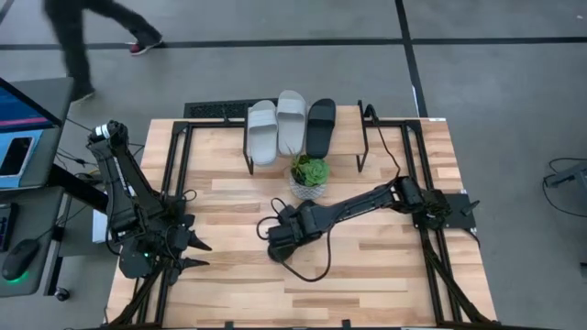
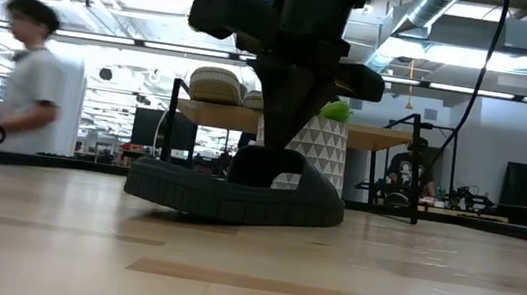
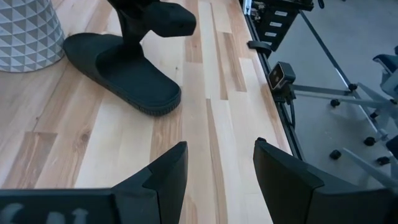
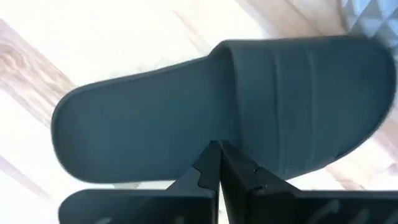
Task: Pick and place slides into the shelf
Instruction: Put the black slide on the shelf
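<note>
A black slide (image 3: pixel 118 74) lies sole-down on the table's middle, beside a white patterned plant pot (image 3: pixel 25 31). My right gripper (image 4: pixel 217 152) stands over the slide, pointing steeply down, its fingers shut. In the high view the gripper (image 1: pixel 278 241) hides most of the slide. On the shelf (image 2: pixel 386 137) at the far middle rest two grey slides (image 1: pixel 263 133) (image 1: pixel 292 121) and another black slide (image 1: pixel 320 126). My left gripper (image 1: pixel 197 254) waits open near the table's left edge, nothing between its fingers. My right gripper's shut fingertips (image 3: pixel 135 48) come down from above onto the slide's footbed (image 4: pixel 186 118), close to one long side and just beside the strap's edge (image 4: pixel 249 93). Nothing is pinched between them. The slide (image 2: pixel 237 197) lies on the table with its sole down.
The plant pot (image 1: pixel 309 176) stands between the slide and the shelf. A black cable loops above the table (image 1: pixel 307 270) near the right gripper. Black frame rails run along the table's left and right edges. A person (image 1: pixel 87 37) walks beyond the far left corner.
</note>
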